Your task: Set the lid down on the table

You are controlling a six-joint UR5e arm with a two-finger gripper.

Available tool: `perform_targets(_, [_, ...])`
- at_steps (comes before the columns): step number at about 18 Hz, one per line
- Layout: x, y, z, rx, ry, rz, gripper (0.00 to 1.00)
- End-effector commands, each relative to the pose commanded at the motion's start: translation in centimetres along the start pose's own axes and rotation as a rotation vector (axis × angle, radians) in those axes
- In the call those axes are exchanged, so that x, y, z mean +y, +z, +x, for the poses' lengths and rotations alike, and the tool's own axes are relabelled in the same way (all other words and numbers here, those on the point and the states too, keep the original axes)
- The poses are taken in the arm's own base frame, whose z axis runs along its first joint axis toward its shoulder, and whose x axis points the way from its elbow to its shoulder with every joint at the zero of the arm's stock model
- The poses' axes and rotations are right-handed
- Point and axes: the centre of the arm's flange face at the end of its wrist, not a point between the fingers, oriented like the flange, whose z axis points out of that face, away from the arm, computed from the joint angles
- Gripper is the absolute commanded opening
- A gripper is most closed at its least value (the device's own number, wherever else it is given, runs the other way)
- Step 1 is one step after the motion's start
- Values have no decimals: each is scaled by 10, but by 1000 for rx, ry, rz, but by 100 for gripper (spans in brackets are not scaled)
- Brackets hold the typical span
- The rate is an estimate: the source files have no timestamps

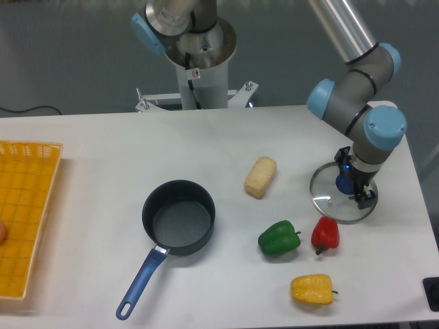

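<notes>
While the lid (pixel 332 199) lies flat on the table (pixel 103 164), the gripper (pixel 353 184) straddles its knob (grip unclear).

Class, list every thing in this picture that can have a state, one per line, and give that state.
Lid: off the pot, flat on the table.
Pot: uncovered, empty, upright.
Gripper: around the lid's knob; open or shut, cannot tell.
Tray: on the table's left edge, mostly empty.
</notes>
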Motion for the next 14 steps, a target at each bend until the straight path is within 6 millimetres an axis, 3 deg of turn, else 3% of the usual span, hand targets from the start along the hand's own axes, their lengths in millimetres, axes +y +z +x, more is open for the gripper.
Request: perform_targets(14, [0, -13, 1, -17, -1, -8, 69])
